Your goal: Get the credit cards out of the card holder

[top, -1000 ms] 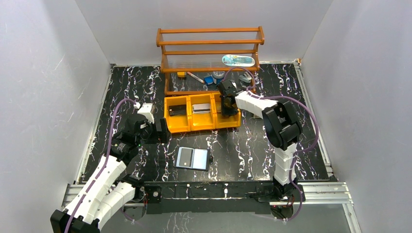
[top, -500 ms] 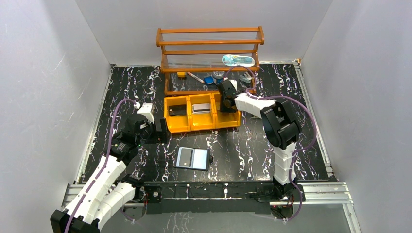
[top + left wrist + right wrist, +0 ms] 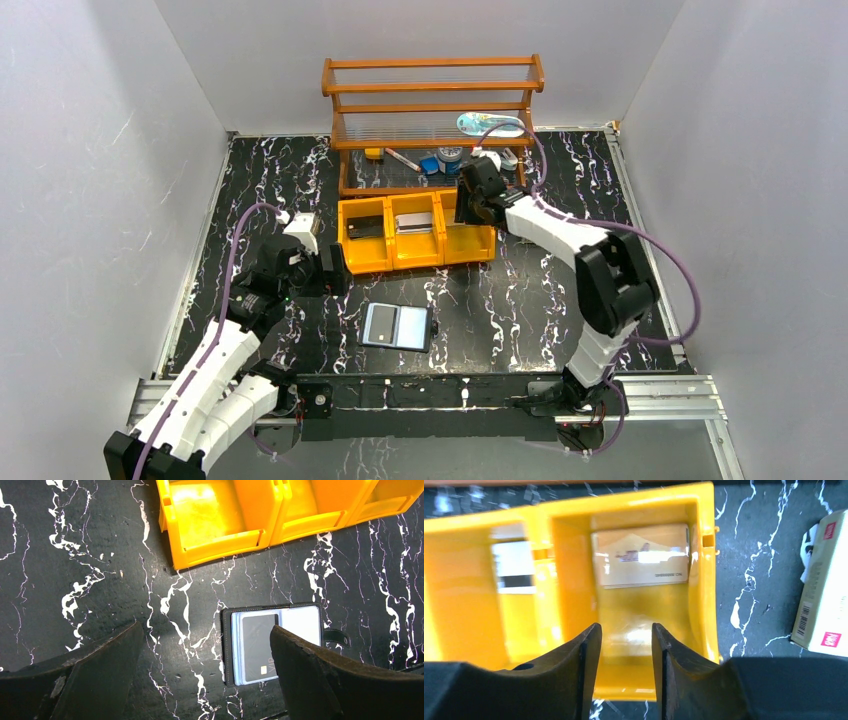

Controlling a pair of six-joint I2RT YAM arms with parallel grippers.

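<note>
The card holder (image 3: 397, 327) lies open on the table near the front, pale panels up. In the left wrist view the card holder (image 3: 274, 645) shows a dark card (image 3: 257, 645) in its left panel. My left gripper (image 3: 335, 272) is open and empty, hovering left of the holder; in its own view (image 3: 206, 628) the right finger covers part of the holder. My right gripper (image 3: 468, 205) is over the right compartment of the yellow bin tray (image 3: 415, 262). In its own view (image 3: 624, 628) it is open and empty, above a tan card (image 3: 641, 555) lying in that compartment.
A dark card (image 3: 366, 227) and a grey card (image 3: 415, 222) lie in the tray's left and middle compartments. An orange wooden rack (image 3: 432, 90) stands behind the tray with small items (image 3: 440, 158) beneath it. A pale box (image 3: 824, 600) lies to the right of the tray.
My right arm's elbow has swung out to the right and its gripper has risen over the tray's right compartment. The left arm and the card holder have not moved.
</note>
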